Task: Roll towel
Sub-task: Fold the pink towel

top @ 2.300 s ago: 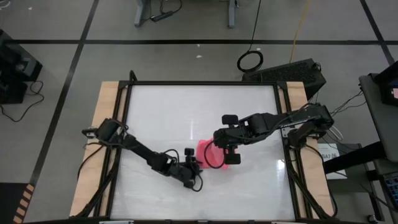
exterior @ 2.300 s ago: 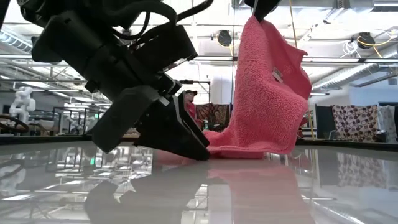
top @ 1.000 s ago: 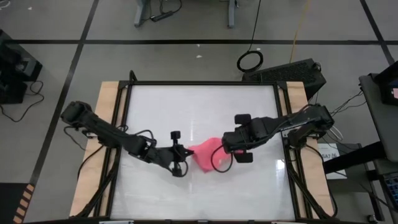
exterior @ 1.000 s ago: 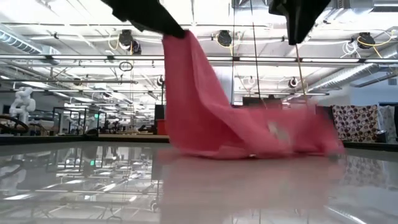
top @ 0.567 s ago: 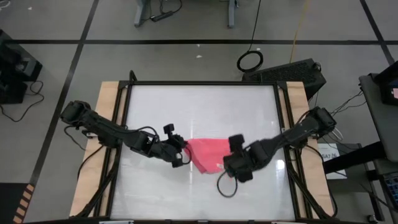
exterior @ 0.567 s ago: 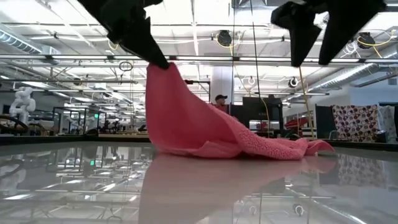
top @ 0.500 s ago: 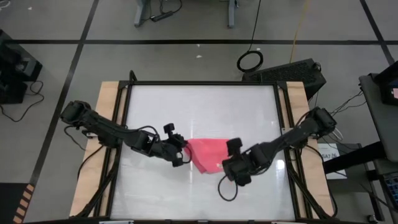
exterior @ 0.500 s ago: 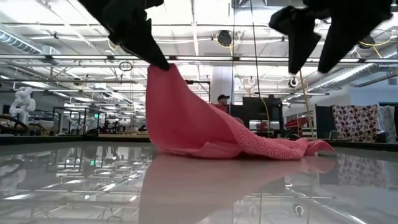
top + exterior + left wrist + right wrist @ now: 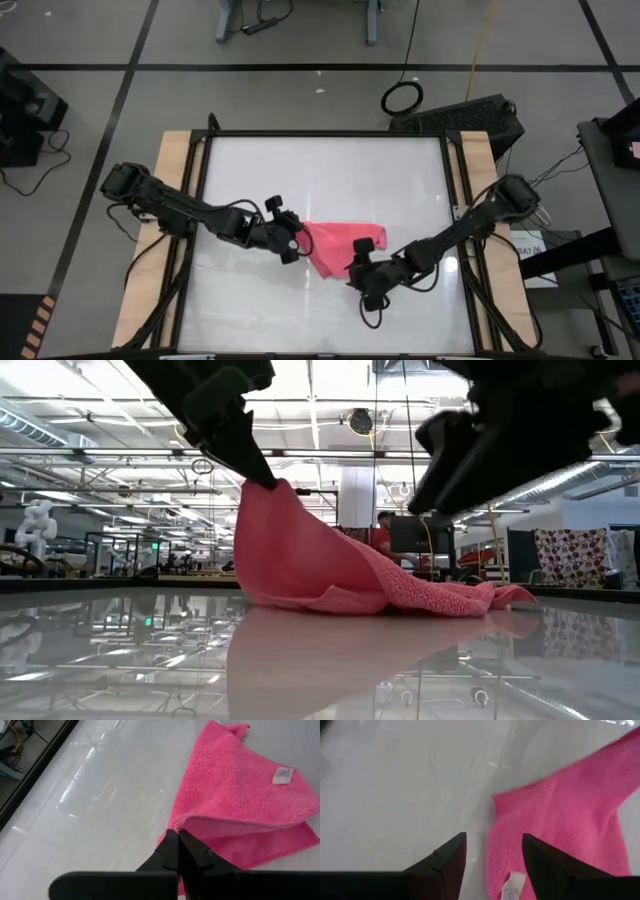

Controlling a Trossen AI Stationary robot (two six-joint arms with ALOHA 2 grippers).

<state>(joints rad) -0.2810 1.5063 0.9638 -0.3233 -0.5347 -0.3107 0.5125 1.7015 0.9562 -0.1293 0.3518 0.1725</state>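
Spreading looks to be the step in hand: the left gripper [image 9: 176, 836] pinches a raised corner of the towel [image 9: 340, 247] mid-table, while the right gripper [image 9: 490, 847], fingers parted and empty, hovers beside its near edge and likely needs a corner next.

This is looking like a robotics lab or industrial workshop hall. A white table [image 9: 330, 190] with wooden side rails is standing on a grey floor marked with black tape lines [image 9: 300, 67], and a coiled cable [image 9: 402, 98] is lying at about 1 o'clock from the table. Across the table, the low view is showing a high open ceiling with hanging lights [image 9: 361, 421] and exposed beams, a white humanoid robot figure [image 9: 37, 525] standing at 9 o'clock, and patterned fabric panels [image 9: 572, 555] hanging at 3 o'clock.
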